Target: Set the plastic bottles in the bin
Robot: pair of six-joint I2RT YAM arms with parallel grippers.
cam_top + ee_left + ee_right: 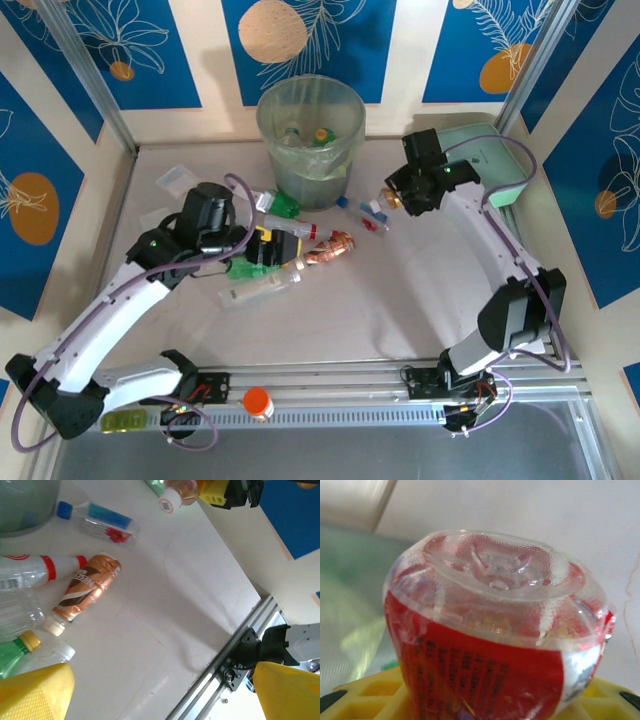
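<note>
Red-label bottle (490, 645) sat closest to the lens, base-on, pinched between the yellow fingers (365, 697) of the right hand (390, 203). Left hand (162, 685) gaped wide, nothing gripped, bare counter (165, 605) visible between its fingers. Green bottle (12, 656) with gold cap lay just beside one of its fingers. Copper-label bottle (85, 592) lay ahead of that hand, cap end toward it. Bin (310, 125) stood beyond both hands, roughly between them, a few bottles already inside. Blue-cap bottle (97, 524) lay on the counter just beside the right hand's tip, near the bin's foot.
</note>
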